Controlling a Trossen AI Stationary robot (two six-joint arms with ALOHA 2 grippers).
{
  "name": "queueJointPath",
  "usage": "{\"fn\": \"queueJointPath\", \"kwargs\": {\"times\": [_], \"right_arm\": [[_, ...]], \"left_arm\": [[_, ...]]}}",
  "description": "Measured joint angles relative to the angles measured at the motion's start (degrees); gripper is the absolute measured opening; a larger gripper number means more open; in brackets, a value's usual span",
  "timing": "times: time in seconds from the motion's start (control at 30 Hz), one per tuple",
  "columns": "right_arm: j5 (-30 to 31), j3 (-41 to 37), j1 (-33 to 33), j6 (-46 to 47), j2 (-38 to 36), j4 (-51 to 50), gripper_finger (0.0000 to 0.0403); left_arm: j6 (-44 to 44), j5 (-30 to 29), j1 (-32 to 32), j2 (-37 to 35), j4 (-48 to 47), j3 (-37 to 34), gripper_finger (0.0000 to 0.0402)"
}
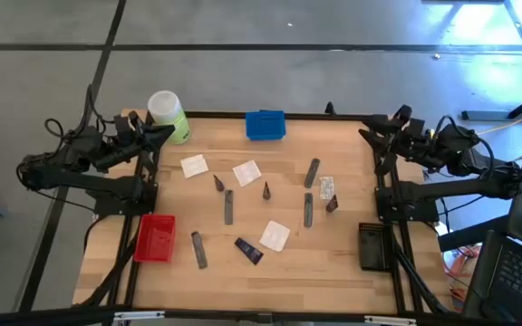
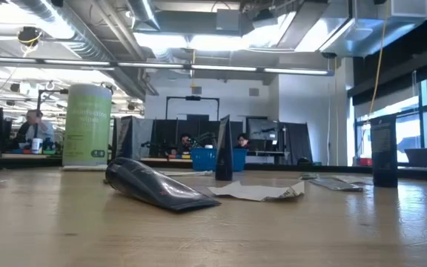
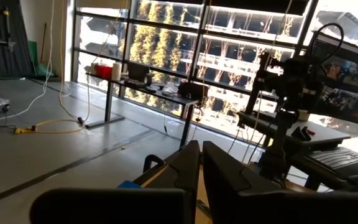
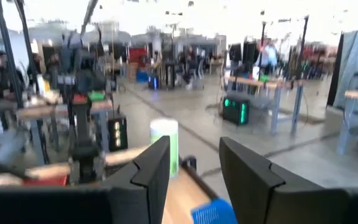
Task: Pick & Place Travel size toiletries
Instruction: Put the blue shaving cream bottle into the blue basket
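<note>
We judge nothing placed yet: our left hand [image 1: 163, 132] pinched shut on nothing, our right hand [image 1: 370, 131] parted and empty, both raised at the far corners. The toiletries [image 1: 228, 206] lie scattered on the table [image 1: 333, 263] between and nearer than them.

The wooden desk [image 1: 333, 263] carries four non-task items. A light-green bottle [image 1: 168, 117] with a white cap stands upright just beside the left tool, at the far left corner. A blue tray [image 1: 265, 125] sits at the far edge — between the two tools, nearer the middle. A red tray [image 1: 155, 237] lies at the left edge, well apart from the left tool. A black tray [image 1: 372, 246] lies at the right edge, well apart from the right tool.
</note>
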Motion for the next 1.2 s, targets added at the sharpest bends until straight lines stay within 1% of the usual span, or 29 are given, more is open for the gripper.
{"fn": "queueJointPath", "kwargs": {"times": [0.07,0.17,0.23,0.27,0.3,0.37,0.43,0.5,0.57,0.73,0.83,1.0,1.13,1.2], "right_arm": [[0.0,0.0,0.0,-1.0,1.4,3.9,0.0144],[-0.3,0.0,0.0,-3.4,4.1,12.9,0.0144],[-1.2,0.0,0.0,-7.1,6.0,16.4,0.0144],[-0.5,0.0,0.0,-9.5,7.0,18.4,0.0144],[1.4,0.0,0.0,-10.8,8.1,21.2,0.0144],[8.0,0.1,0.0,-10.9,11.0,27.4,0.0144],[14.0,0.1,0.0,-12.0,13.3,30.2,0.0144],[16.8,1.5,0.0,-12.6,15.2,28.6,0.0143],[18.4,3.9,-0.2,-10.2,16.3,23.8,0.0139],[18.4,10.9,-0.7,-3.3,20.1,7.3,0.0119],[18.2,14.1,-0.6,-0.2,22.6,0.3,0.0106],[18.1,15.1,-0.7,5.4,26.6,-6.7,0.0096],[17.7,15.1,-0.6,9.8,29.3,-11.1,0.0102],[15.4,15.1,-0.6,12.8,30.6,-12.8,0.0109]], "left_arm": [[1.1,-0.9,0.0,0.0,0.0,0.0,0.0015],[3.8,-3.2,0.0,0.0,0.0,0.0,0.0015],[5.1,-3.9,0.0,0.0,-0.1,0.0,0.0015],[5.6,-4.1,0.0,0.0,-0.1,0.0,0.0015],[5.8,-4.1,0.0,0.0,-0.2,0.0,0.0015],[5.6,-4.1,0.0,0.0,-0.2,0.0,0.0015],[5.3,-4.0,0.0,0.0,-0.2,0.0,0.0015],[5.3,-4.1,0.0,0.0,-0.2,0.0,0.0015],[5.3,-4.0,0.0,0.0,-0.2,0.0,0.0015],[5.3,-4.0,0.0,0.0,-0.2,0.0,0.0015],[5.3,-4.0,0.0,0.0,-0.4,0.0,0.0015],[5.3,-4.0,0.0,0.0,-0.4,0.0,0.0015],[5.3,-4.0,0.0,0.0,-0.4,0.0,0.0015],[5.3,-4.0,0.0,0.0,-0.4,0.0,0.0015]]}}
